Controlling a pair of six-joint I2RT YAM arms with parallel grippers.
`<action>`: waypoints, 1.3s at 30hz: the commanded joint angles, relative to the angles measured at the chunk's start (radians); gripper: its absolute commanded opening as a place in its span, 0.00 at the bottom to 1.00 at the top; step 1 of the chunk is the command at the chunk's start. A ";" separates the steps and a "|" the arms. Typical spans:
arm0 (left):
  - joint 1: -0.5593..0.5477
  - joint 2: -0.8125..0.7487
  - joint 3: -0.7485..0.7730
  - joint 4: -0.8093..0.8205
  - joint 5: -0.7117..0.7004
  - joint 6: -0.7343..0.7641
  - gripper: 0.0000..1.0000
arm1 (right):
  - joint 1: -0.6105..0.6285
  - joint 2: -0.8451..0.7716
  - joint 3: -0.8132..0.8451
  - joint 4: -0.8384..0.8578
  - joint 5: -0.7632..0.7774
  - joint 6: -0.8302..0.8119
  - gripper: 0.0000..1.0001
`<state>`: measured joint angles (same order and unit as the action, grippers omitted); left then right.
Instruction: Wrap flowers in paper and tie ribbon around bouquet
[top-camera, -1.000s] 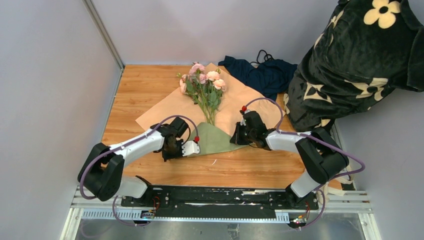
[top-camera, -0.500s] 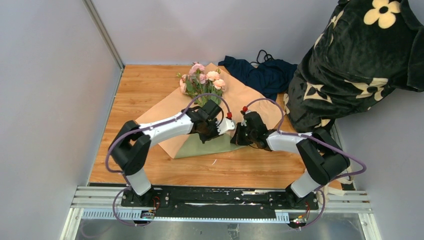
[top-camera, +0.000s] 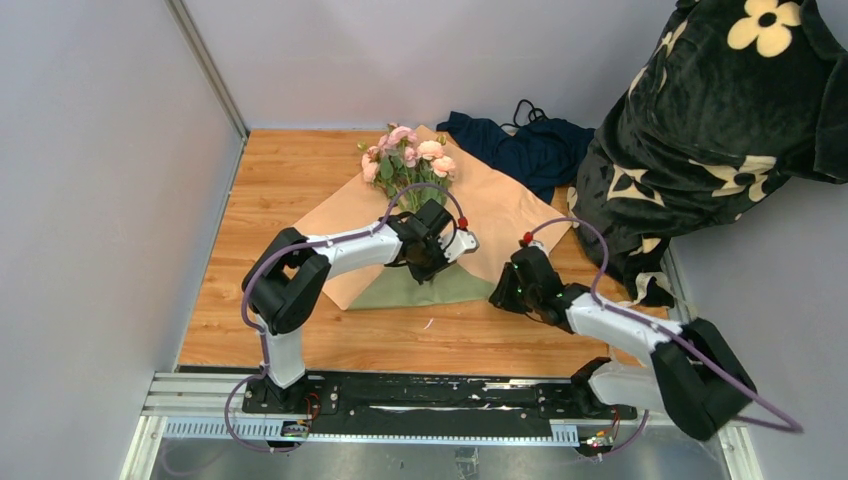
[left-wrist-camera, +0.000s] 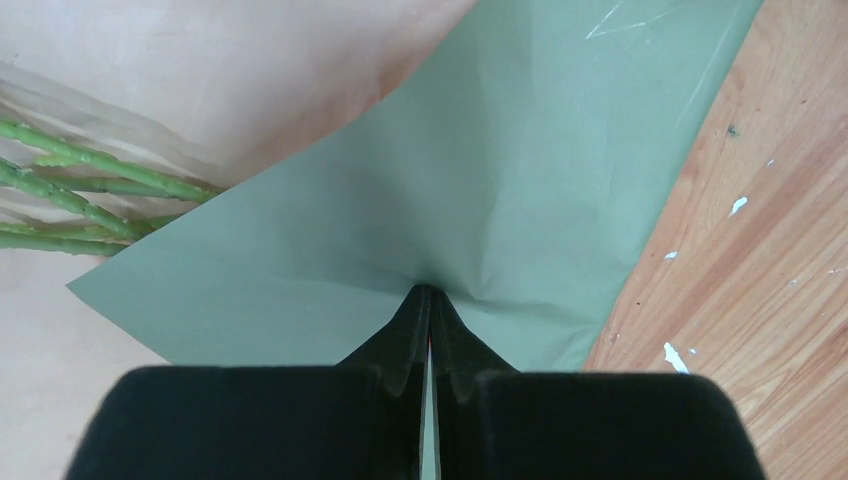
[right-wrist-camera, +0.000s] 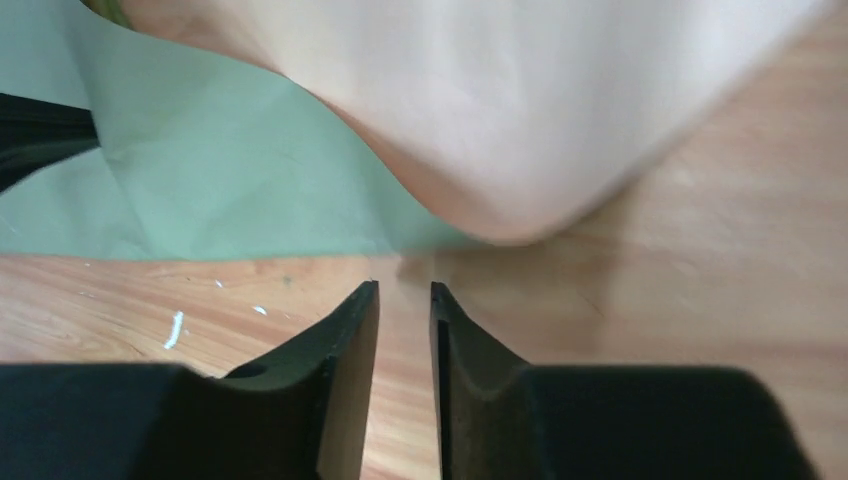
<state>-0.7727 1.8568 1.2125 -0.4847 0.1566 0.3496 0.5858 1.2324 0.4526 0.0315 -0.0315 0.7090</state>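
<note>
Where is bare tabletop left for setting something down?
The wooden table is bare far left, between the grey wall and the tan-and-sage paper sheet, and along the near strip before the black base rail. Pink flowers crowd the centre; dark navy cloth fills the far right.

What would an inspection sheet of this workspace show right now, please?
Surface: wooden table, small white specks.
Job's things: flowers lie on the paper, tan face up, near corner folded over to show green; ribbon: nothing seen.
Clutter: navy cloth at the far right.
Grippers: left gripper shut on the paper's green fold; right gripper has its fingers slightly apart, empty, over bare table.
Cables: purple cables loop along both arms; black cable behind the cloth.
Surroundings: grey walls; black flower-print fabric at the right.
</note>
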 joint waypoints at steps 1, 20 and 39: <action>0.003 0.064 -0.004 0.011 0.025 -0.016 0.05 | -0.013 -0.203 -0.069 -0.233 0.186 0.156 0.34; 0.003 0.047 -0.008 -0.001 0.036 -0.011 0.05 | -0.014 -0.080 -0.141 0.019 0.273 0.440 0.65; -0.031 0.052 0.165 -0.063 0.108 -0.036 0.19 | -0.017 -0.118 -0.117 0.003 0.305 0.274 0.03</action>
<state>-0.7963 1.8648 1.3247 -0.5362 0.2096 0.3225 0.5812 1.1545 0.3412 0.1062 0.2306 1.0355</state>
